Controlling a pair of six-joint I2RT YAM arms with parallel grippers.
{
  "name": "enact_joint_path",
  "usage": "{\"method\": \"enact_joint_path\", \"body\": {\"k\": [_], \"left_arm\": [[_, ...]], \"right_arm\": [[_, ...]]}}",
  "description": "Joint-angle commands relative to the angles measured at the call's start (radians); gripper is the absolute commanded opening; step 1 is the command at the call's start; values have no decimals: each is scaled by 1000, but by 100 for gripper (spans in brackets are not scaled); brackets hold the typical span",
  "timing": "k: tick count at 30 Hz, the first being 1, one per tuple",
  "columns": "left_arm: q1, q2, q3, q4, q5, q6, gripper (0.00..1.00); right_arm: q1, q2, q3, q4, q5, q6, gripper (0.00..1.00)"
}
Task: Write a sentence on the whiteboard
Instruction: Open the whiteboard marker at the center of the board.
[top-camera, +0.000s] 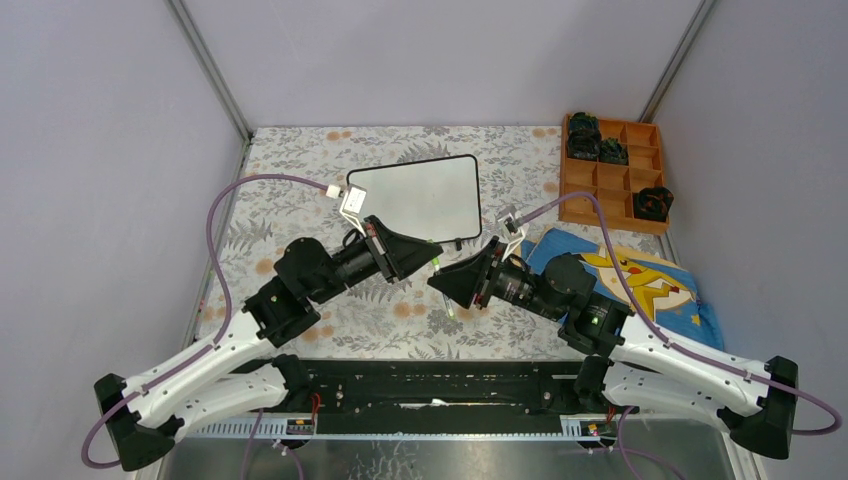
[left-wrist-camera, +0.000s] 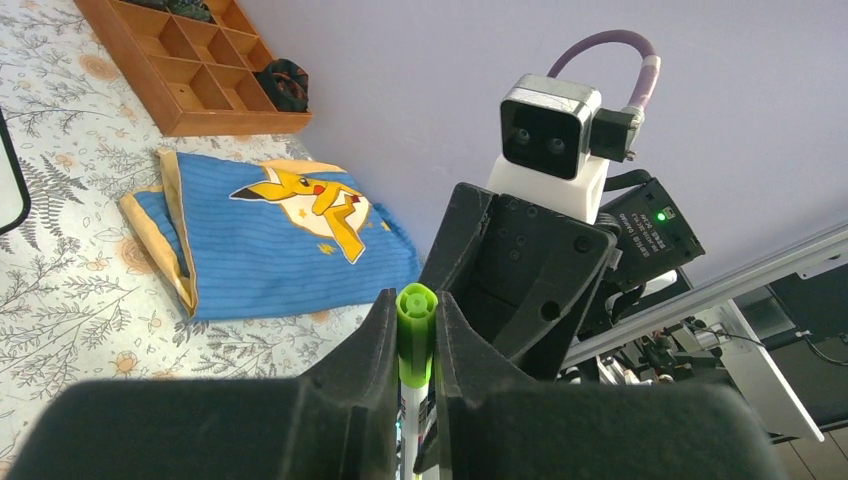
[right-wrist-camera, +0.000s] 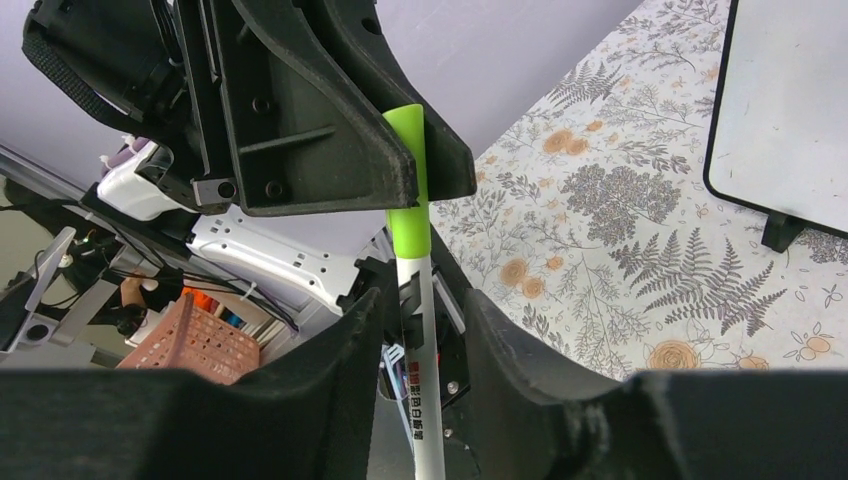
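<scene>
2 grippers meet nose to nose above the middle of the surface, sharing 1 marker.

- My left gripper is clamped on the green cap, pinched tight between both fingers.
- My right gripper straddles the white barrel below the cap. Its jaws stand apart on either side with a sliver of gap showing, so I read it as open around the barrel, not gripping.
- Why held so, as I judge it: the cap is on, so the pen cannot write. 1 arm anchors the cap so the other can take the barrel and pull the 2 apart.
- Marker axis: in the top view it runs roughly far-to-near. The cap end points away from the arm bases toward the board, and the white tail points back at the near edge. How steeply it tilts I cannot tell.
- The whiteboard sits just beyond the grippers, propped on its small black feet. Its long side runs left-right and its face leans toward the arms, well placed for a pen coming from the near side.
- The sentence is not there; the board looks blank.
- Off to the right are a wooden tray and a blue cloth, both away from the work.
</scene>
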Motion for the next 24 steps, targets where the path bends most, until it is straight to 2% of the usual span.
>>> {"method": "enact_joint_path", "body": {"k": [1, 7, 11, 24], "left_arm": [[-4, -23, -6, 66, -3, -4, 0], [-4, -24, 1, 71, -6, -6, 0], [-3, -26, 8, 91, -15, -23, 0], [-1, -56, 58, 101, -170, 7, 0]], "right_arm": [[-4, -6, 31, 71, -6, 24, 39], [-4, -21, 11, 69, -2, 26, 21], [-4, -29, 7, 54, 0, 24, 1], [-4, -86, -53, 16, 10, 23, 0]]}}
